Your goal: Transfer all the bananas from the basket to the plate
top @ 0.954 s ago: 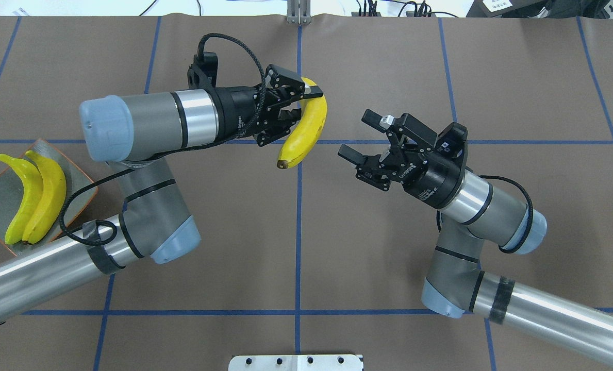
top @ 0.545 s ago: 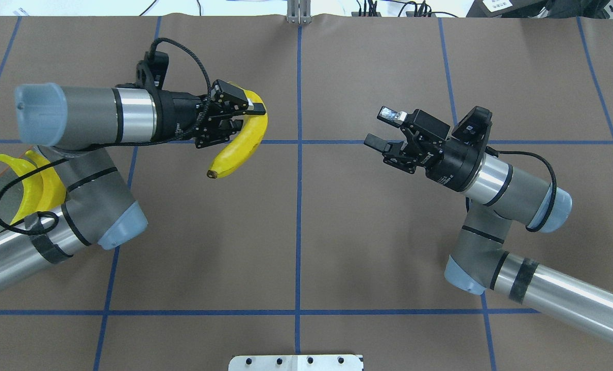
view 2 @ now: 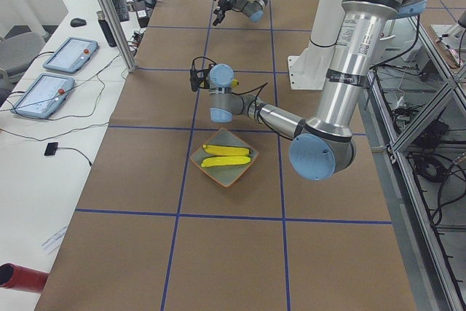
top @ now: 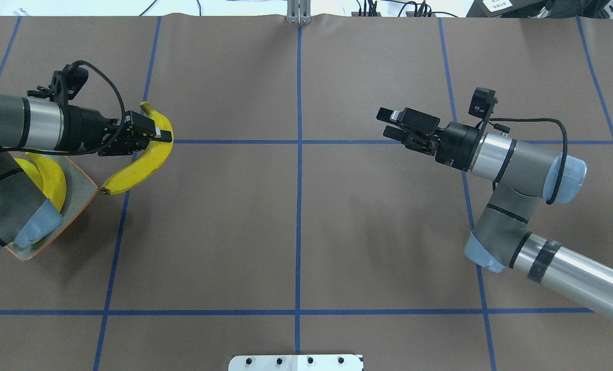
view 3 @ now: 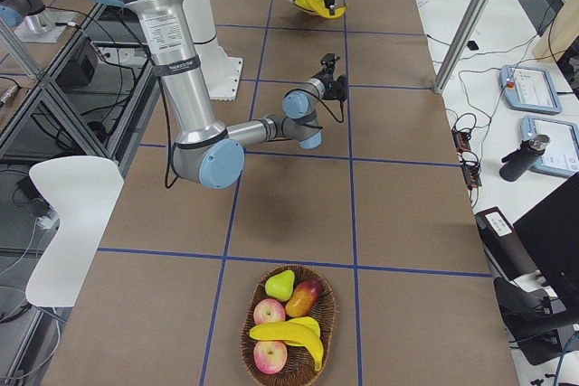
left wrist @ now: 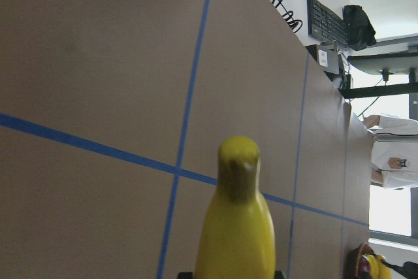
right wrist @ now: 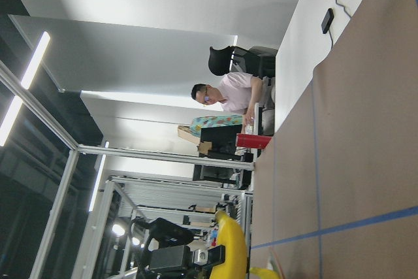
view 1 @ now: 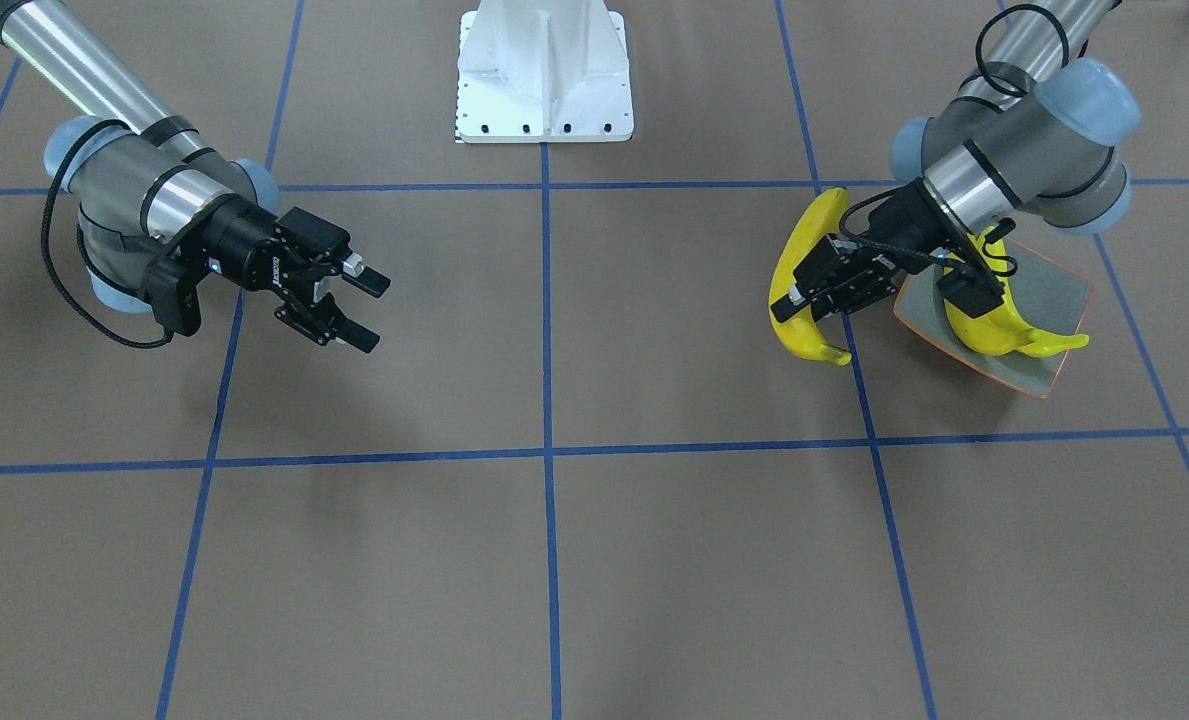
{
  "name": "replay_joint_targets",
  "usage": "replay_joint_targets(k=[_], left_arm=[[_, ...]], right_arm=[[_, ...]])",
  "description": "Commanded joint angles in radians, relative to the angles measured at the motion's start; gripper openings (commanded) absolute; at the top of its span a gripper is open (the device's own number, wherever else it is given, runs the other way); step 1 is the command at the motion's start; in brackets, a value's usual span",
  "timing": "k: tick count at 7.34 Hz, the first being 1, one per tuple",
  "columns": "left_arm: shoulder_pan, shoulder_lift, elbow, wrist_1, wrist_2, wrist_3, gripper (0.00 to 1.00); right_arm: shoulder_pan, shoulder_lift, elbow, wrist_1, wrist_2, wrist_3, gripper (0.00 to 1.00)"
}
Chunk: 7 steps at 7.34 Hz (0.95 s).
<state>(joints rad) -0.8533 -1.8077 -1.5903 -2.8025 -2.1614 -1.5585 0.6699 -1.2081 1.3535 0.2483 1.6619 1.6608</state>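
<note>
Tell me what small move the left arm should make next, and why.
Probably carry the held banana sideways until it is over the plate, then lower it. The left gripper is shut on it, and it hangs beside the plate's rim, not above the dish. Since two bananas already lie on the plate, aim for its bare part.

One glossy yellow banana [top: 144,164] hangs tilted just right of the grey-green, orange-rimmed plate [top: 79,183] holding two bananas [view 2: 226,151]; a fourth banana [view 3: 289,332] lies in the basket [view 3: 329,324].
</note>
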Motion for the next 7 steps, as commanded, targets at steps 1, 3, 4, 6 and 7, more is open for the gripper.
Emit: replay_joint_targets(k=[1, 3, 4, 6, 7], left_arm=[[-0.006, 0.056, -0.008, 0.091, -0.002, 0.174, 0.00], [-0.026, 0.114, -0.016, 0.158, -0.003, 0.280, 0.00], [-0.053, 0.149, -0.019, 0.185, -0.008, 0.328, 0.00], [-0.092, 0.166, -0.022, 0.260, -0.015, 0.460, 0.00], [-0.117, 0.169, -0.028, 0.291, -0.015, 0.498, 0.00]], right_arm=[[0.109, -0.013, 0.024, -0.215, 0.129, -0.132, 1.00], [0.166, -0.045, 0.071, -0.366, 0.191, -0.225, 1.00], [0.165, -0.047, 0.073, -0.395, 0.182, -0.228, 1.00], [0.180, -0.091, 0.073, -0.408, 0.191, -0.300, 1.00], [0.212, -0.097, 0.081, -0.443, 0.212, -0.312, 1.00]])
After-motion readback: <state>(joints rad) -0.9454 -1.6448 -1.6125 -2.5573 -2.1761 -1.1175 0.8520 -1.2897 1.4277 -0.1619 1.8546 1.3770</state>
